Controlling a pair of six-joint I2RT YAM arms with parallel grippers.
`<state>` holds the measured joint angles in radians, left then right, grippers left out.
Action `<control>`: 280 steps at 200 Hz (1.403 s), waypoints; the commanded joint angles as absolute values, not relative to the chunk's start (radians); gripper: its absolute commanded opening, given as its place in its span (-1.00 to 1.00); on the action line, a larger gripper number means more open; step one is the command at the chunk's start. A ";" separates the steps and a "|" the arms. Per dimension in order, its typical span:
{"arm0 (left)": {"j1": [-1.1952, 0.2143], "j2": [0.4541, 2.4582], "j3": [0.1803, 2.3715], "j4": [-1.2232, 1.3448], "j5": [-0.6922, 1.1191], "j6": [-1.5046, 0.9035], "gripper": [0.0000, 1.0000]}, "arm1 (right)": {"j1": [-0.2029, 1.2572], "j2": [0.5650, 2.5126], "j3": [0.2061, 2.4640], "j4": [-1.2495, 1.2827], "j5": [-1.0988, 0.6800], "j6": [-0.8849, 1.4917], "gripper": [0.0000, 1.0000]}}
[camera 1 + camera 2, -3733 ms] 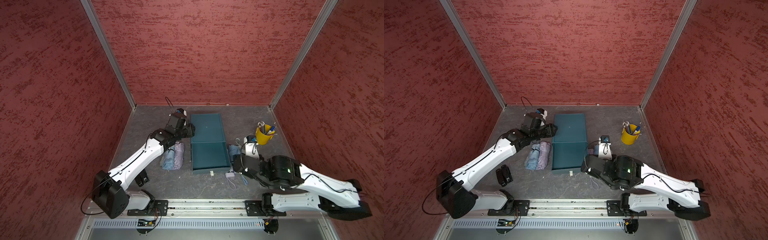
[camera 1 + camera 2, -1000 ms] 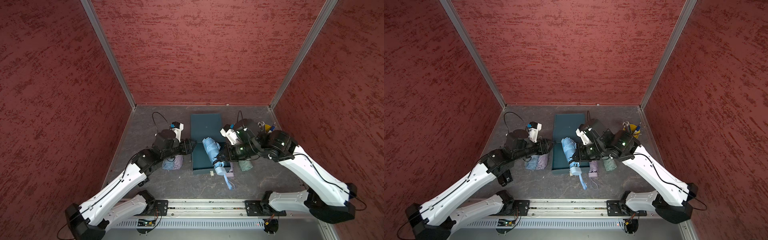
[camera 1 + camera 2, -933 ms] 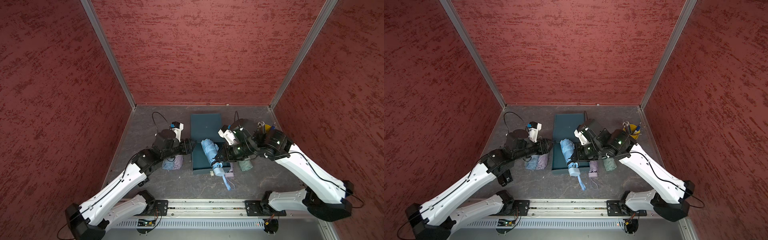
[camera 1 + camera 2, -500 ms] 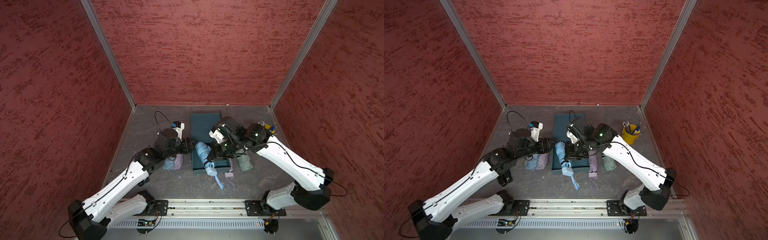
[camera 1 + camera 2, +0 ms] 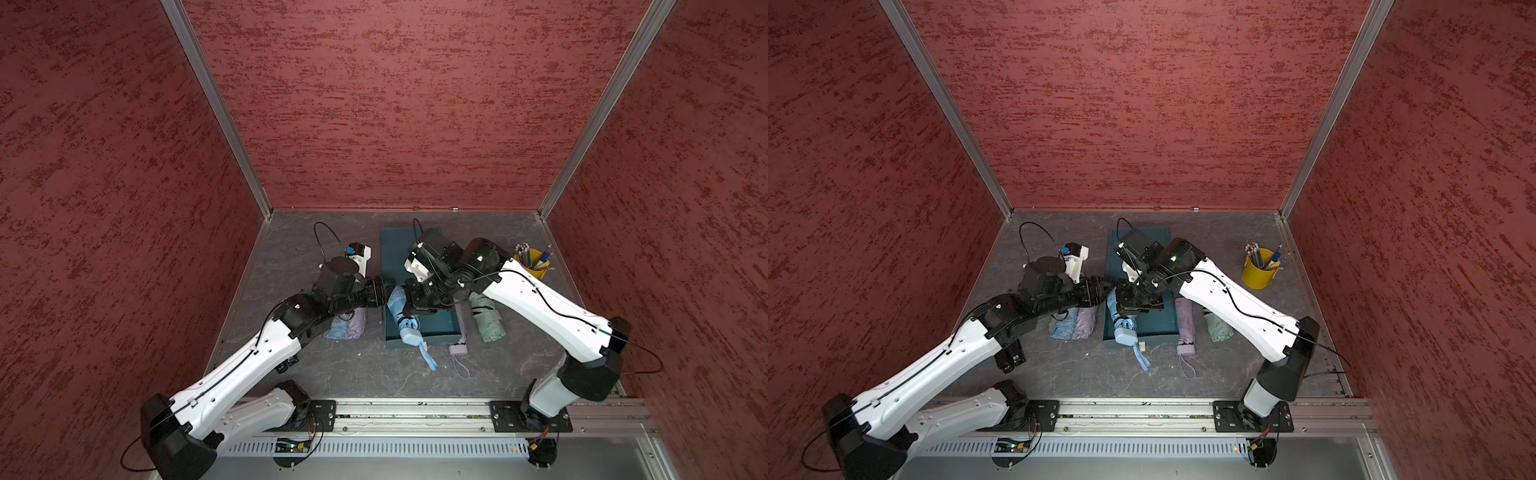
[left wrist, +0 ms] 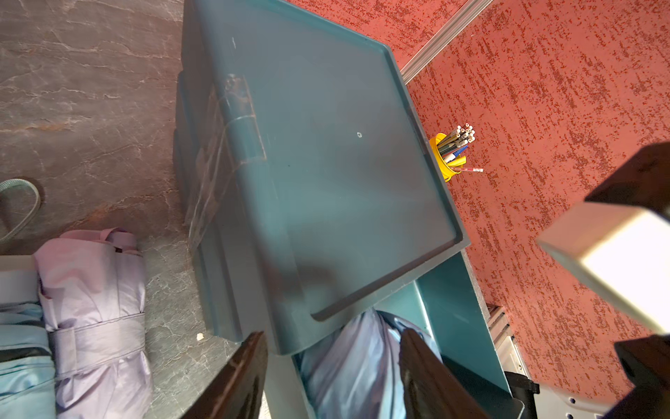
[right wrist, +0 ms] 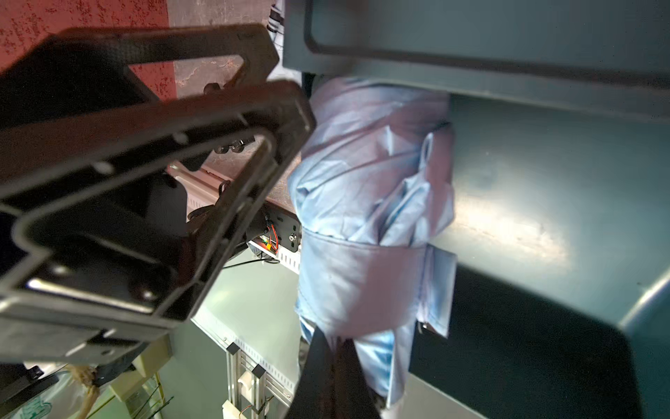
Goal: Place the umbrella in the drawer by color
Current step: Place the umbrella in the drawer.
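Along the left-arm side of the drawer (image 5: pixel 440 326), blue umbrella (image 5: pixel 397 304) lies lengthwise, handle over the front lip. My right pincer (image 7: pixel 331 341) is pinched on its fabric; left pincer (image 6: pixel 331 348), half-wide, hovers beside the far end.

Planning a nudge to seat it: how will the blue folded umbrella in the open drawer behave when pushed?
On the blue umbrella the loose cloth folds probably bunch when squeezed; its core likely stays stiff. Roundish, it may roll. Its handle overhangs the front of the drawer and could catch; the strap dangles limp.
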<state>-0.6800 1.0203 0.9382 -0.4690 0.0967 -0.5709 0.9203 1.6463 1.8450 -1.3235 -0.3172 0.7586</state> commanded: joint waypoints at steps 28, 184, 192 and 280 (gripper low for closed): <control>-0.680 1.026 0.933 -0.455 0.104 -0.546 0.21 | 0.923 1.694 1.928 -1.327 -0.184 0.707 -1.00; -0.653 1.019 0.933 -0.468 0.096 -0.546 0.23 | 1.004 1.579 1.777 -1.253 0.077 0.655 0.12; -0.648 1.015 0.933 -0.474 0.093 -0.549 0.24 | 1.004 1.555 1.743 -1.228 0.078 0.660 0.01; -0.571 0.956 0.916 -0.598 0.016 -0.603 0.34 | 1.121 1.424 1.561 -1.007 0.244 0.693 -0.85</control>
